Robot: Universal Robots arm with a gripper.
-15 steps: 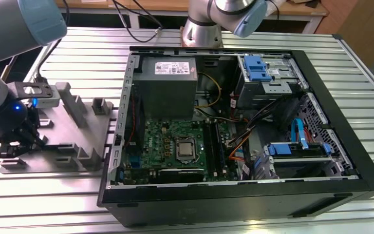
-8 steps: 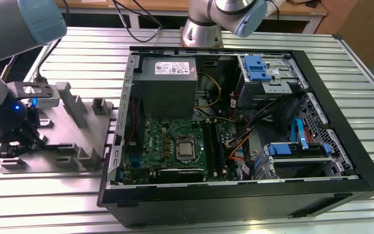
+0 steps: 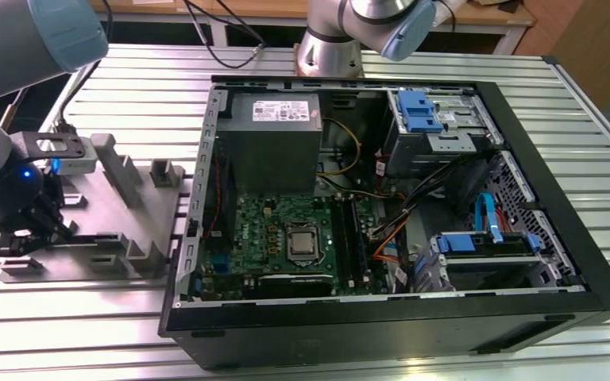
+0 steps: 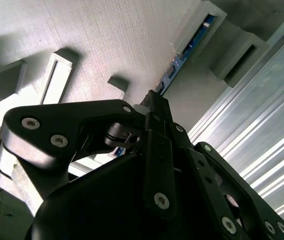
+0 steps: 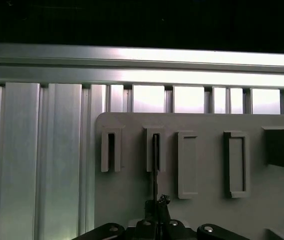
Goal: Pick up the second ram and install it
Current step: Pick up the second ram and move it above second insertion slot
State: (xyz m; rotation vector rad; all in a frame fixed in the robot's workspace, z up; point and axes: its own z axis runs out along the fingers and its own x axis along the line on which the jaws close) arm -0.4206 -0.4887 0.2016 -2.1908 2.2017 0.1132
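The second ram [image 4: 183, 59] is a thin dark stick with a blue edge, standing on edge in a slot block of the grey fixture plate [image 4: 106, 40]. In the first wrist view the second ram [image 5: 155, 167] is seen edge-on, running from a slot block down to my gripper [image 5: 156, 204]. The black fingertips of my gripper [image 4: 153, 100] are pressed together on the stick's near end. In the exterior view my gripper [image 3: 32, 238] hangs low over the fixture plate [image 3: 83, 266] at that view's left. The green board [image 3: 273, 230] with its long black sockets [image 3: 353, 238] lies inside the open computer case.
The black case [image 3: 559, 198] fills the middle of the ribbed metal table, with a power supply [image 3: 273, 131], cables and blue drive cages inside. Several upright grey blocks [image 3: 114, 171] stand on the fixture plate. A second arm's base [image 3: 332, 48] stands behind the case.
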